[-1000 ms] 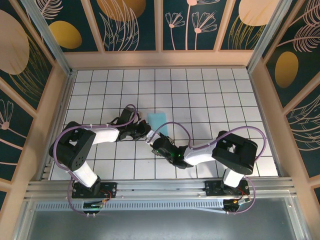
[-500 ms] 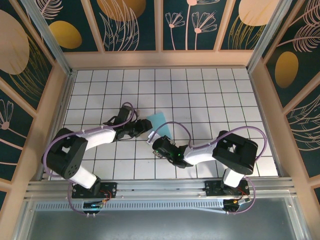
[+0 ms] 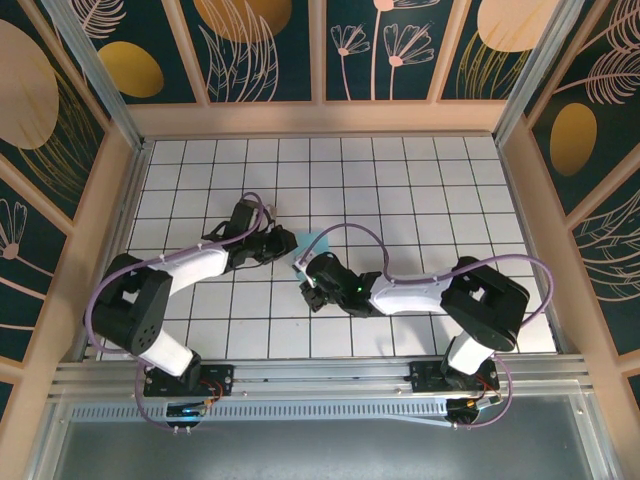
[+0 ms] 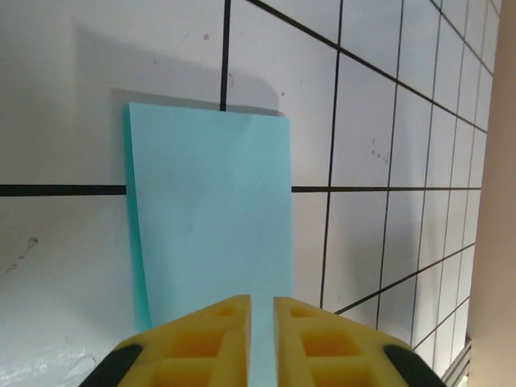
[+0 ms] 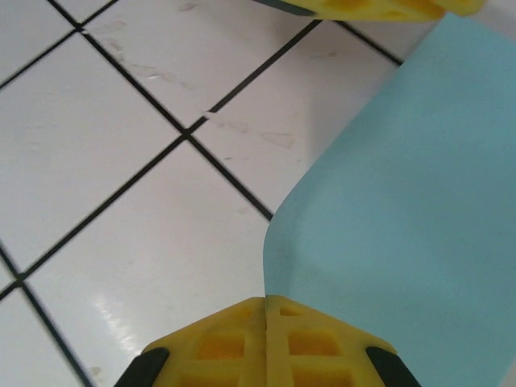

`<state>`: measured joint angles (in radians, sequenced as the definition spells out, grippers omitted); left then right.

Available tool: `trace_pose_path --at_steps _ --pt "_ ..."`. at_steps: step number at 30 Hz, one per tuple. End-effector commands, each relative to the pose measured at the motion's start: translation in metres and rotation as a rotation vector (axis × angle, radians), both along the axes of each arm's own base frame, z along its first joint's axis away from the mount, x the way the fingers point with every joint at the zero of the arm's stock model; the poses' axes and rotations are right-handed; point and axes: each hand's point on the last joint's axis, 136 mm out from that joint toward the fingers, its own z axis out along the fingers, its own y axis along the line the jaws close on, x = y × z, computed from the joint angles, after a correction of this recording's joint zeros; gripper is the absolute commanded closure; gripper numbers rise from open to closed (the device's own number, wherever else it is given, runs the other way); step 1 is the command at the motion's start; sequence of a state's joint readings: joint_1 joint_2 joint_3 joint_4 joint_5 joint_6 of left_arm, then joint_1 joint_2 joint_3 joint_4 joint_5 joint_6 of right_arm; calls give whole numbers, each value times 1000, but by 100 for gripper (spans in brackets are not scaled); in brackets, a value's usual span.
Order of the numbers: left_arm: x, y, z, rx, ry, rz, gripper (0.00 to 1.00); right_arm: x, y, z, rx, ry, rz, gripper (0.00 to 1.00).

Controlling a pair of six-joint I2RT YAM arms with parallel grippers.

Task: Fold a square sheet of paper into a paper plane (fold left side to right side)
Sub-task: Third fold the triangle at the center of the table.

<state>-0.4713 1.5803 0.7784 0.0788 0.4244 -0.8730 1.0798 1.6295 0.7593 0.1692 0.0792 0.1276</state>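
The square sheet of paper (image 3: 316, 243) is light turquoise and lies folded into a narrow rectangle (image 4: 210, 210) on the tiled table. My left gripper (image 3: 287, 241) is at its left end. In the left wrist view this gripper (image 4: 262, 310) hangs over the paper's near edge, its yellow fingers a narrow gap apart with paper showing through the gap. My right gripper (image 3: 303, 267) is at the paper's near corner. In the right wrist view it (image 5: 266, 302) is shut on the edge of the paper (image 5: 403, 177), which curls up off the tiles. The left fingers (image 5: 379, 8) show at the paper's far edge.
The white tiled floor (image 3: 420, 200) stretches open to the back and right. Wooden walls (image 3: 320, 118) enclose it on three sides. A metal rail (image 3: 320, 375) with both arm bases runs along the near edge.
The left gripper has risen and opened slightly, and the right gripper has shut on the paper. The right arm reaches about as far as before. Less of the paper shows from above.
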Motion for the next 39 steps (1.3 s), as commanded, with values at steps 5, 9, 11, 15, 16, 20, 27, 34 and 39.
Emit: trace_pose_path --at_steps 5,9,11,15,16,20,27,34,39 --pt "1 -16 -20 24 25 -73 94 -18 13 14 114 187 31 100" --pt "-1 -17 -38 57 49 -81 96 -19 14 15 135 214 37 100" --pt "-2 -17 -46 73 59 -82 97 -21 15 15 147 226 42 100" --pt "-4 -16 -61 101 82 -81 99 -21 12 11 159 270 41 100" --pt "-5 -15 -65 108 88 -82 99 -22 11 10 158 277 41 100" --pt "-8 -13 -77 141 105 -83 100 -23 9 9 175 317 43 100" --pt "-13 -7 -89 202 119 -91 100 -15 -1 4 180 368 3 100" --pt "-14 -7 -89 220 114 -98 100 -4 -12 -5 154 396 -43 100" --pt "-15 -7 -88 222 113 -101 100 7 -18 -11 141 393 -85 100"
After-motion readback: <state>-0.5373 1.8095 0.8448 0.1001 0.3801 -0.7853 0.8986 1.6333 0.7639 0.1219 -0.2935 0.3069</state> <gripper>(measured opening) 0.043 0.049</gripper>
